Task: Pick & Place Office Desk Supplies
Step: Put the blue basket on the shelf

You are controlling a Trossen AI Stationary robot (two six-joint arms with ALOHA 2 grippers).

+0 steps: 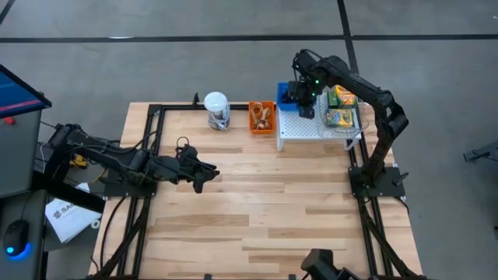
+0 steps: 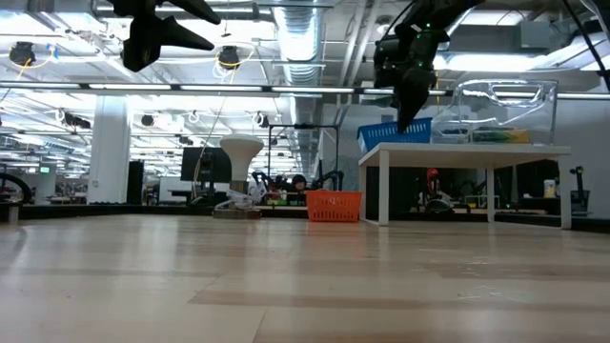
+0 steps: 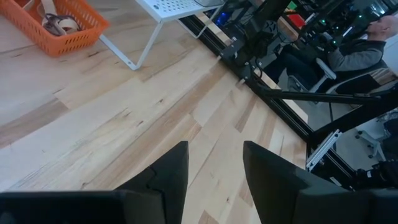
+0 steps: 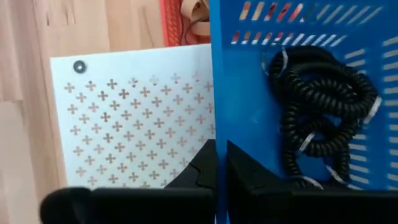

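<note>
Right hand gripping the blue basket

High view: left hand (image 1: 204, 173), part-open and empty, hangs near the worktop's left edge; crayon boxes (image 1: 340, 107) sit on the shelf (image 1: 299, 124) at the far-right corner. Right wrist view: right hand (image 4: 221, 163) closed on the blue basket's wall, beside black coil clips (image 4: 326, 106) in the basket (image 4: 239, 93).

A dark gripper (image 2: 412, 100) grips the rim of a blue basket (image 2: 394, 134) on a white shelf (image 2: 464, 151). Level with it and to its side stands a clear bin (image 2: 505, 110). Below and beside it, an orange basket (image 2: 334, 205) rests on the wooden table (image 2: 286, 286). Another gripper (image 2: 152, 33) hovers well apart.
</note>
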